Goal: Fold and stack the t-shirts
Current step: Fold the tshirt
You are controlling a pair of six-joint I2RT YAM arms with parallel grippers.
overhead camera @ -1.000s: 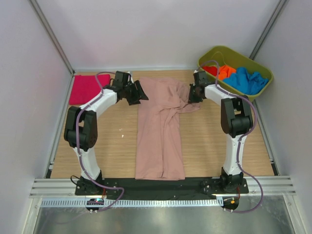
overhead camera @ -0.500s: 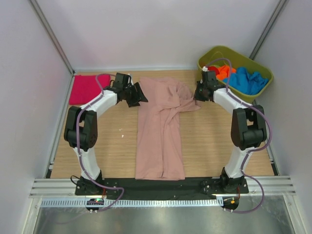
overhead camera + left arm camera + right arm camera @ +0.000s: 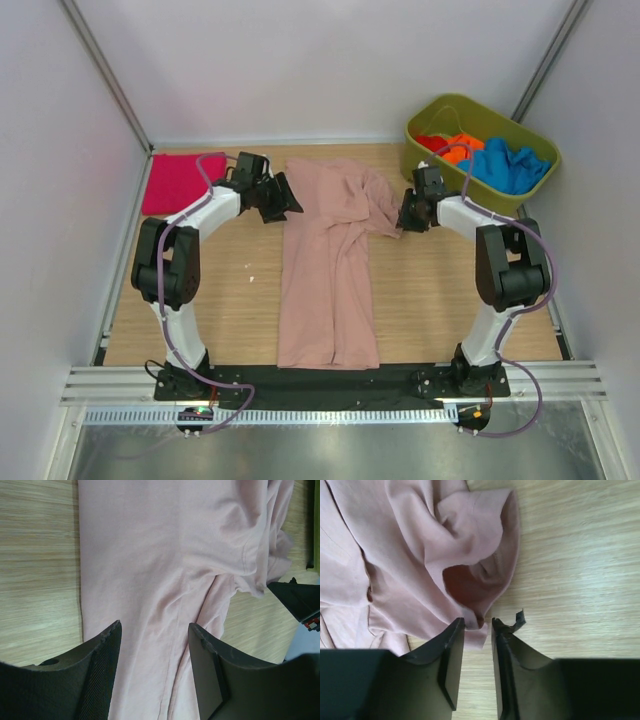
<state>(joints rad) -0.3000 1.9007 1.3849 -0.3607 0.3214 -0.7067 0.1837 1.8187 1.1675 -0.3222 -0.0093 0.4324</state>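
The dusty-pink soft cloth t-shirt (image 3: 325, 290) lies on the wooden table (image 3: 440, 300), its long axis running away from the arms. Its crumpled sleeve (image 3: 480, 555) sits just ahead of the right gripper (image 3: 478, 622), whose jaws are narrowly apart and hold nothing. The left gripper (image 3: 155, 630), jaws wide, hovers over the shirt's opposite side.

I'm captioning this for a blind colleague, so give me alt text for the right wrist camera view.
A crumpled sleeve of the dusty-pink t-shirt lies on the wooden table, its hem at the tips of the right gripper, whose two black fingers stand slightly apart.
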